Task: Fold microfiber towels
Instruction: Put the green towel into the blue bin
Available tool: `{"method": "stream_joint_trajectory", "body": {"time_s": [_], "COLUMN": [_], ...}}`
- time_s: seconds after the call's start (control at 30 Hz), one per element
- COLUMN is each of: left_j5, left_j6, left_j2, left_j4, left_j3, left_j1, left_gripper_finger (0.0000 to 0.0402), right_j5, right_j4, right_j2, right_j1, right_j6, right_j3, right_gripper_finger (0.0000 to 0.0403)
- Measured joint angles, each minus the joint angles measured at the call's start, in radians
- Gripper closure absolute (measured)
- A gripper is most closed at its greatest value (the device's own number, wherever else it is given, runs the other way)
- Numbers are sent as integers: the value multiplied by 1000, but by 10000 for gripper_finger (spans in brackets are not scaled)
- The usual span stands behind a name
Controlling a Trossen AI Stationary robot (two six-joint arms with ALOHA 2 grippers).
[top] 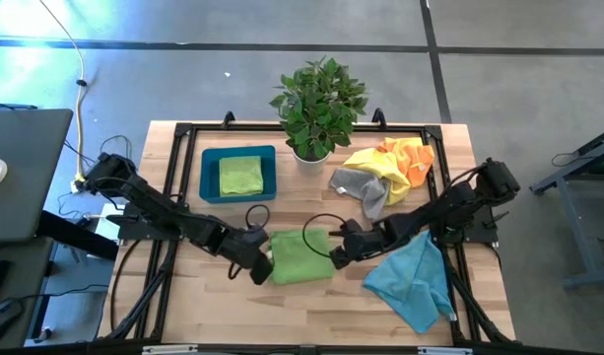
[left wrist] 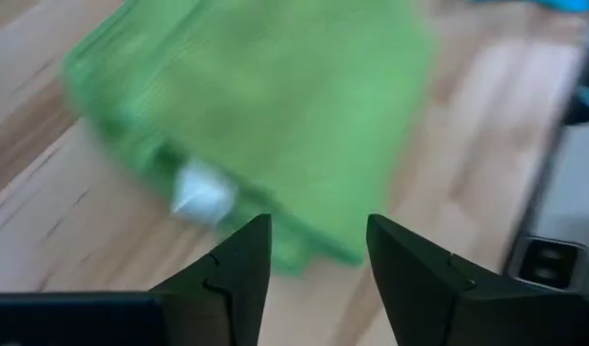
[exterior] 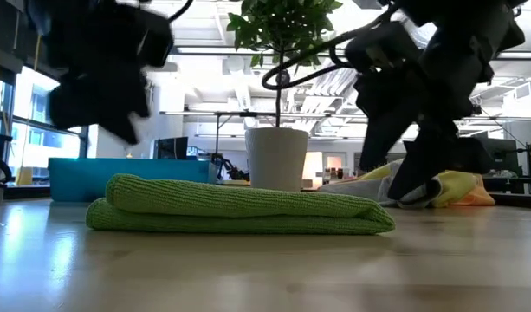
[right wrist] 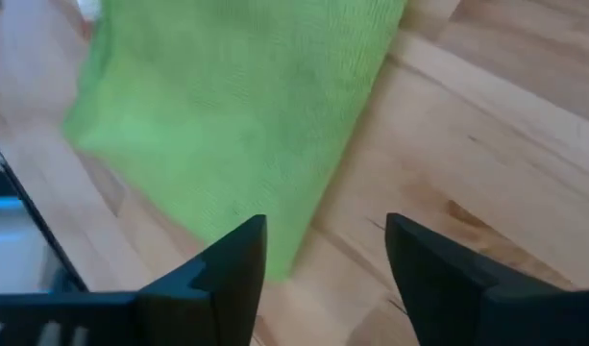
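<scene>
1. A lime green towel (top: 302,256) is seen lying folded near the front middle of the table (top: 311,306), between the 2 grippers; in the low view it (exterior: 239,206) rests flat in 2 layers.
2. The left gripper (top: 265,267) is placed at the towel's left edge, its fingers (left wrist: 241,264) parted with nothing between them.
3. The right gripper (top: 339,255) is placed at the towel's right edge, fingers (right wrist: 238,259) half open and likewise empty.
4. The fold is judged just released. For a neat result, both grippers should be lifted straight up and clear, so that no edge is dragged and the layers stay aligned.
5. Another folded green towel (top: 240,176) is seen in the blue tray (top: 209,177); the finished one would probably be carried there.
6. A teal towel (top: 412,281) and a heap of grey, yellow and orange towels (top: 385,173) are left unfolded on the right.
7. How many cloths the heap holds cannot be made out. A white tag (left wrist: 200,192) on the towel is blurred in the left wrist view.
</scene>
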Motion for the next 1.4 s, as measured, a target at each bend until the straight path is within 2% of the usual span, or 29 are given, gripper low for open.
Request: {"method": "stream_joint_trajectory", "body": {"time_s": [0.13,0.23,0.43,0.57,0.83,1.0,1.13,1.27,1.4], "left_j5": [-23,-37,-77,-76,-58,-39,-16,1,-56], "left_j6": [305,453,669,697,574,411,336,169,-65], "left_j2": [1,33,138,199,254,222,183,108,36], "left_j4": [183,248,270,268,164,10,-39,-41,-122], "left_j3": [1,1,0,0,0,3,0,9,13], "left_j1": [-1,10,13,12,12,-1,-26,-30,-29], "left_gripper_finger": [236,235,236,236,236,236,236,236,236], "right_j5": [-2,-14,-16,-16,-15,-15,-14,-10,-10], "right_j4": [-4,-2,-6,-11,-21,-26,-27,-26,-22], "right_j2": [0,0,0,0,0,0,0,0,0], "right_j1": [5,6,11,11,11,8,1,-11,-30], "right_j6": [-61,-79,-112,-117,-132,-140,-140,-167,-183], "right_j3": [0,0,0,0,0,0,0,0,0], "right_gripper_finger": [186,189,196,197,197,197,197,197,197]}}
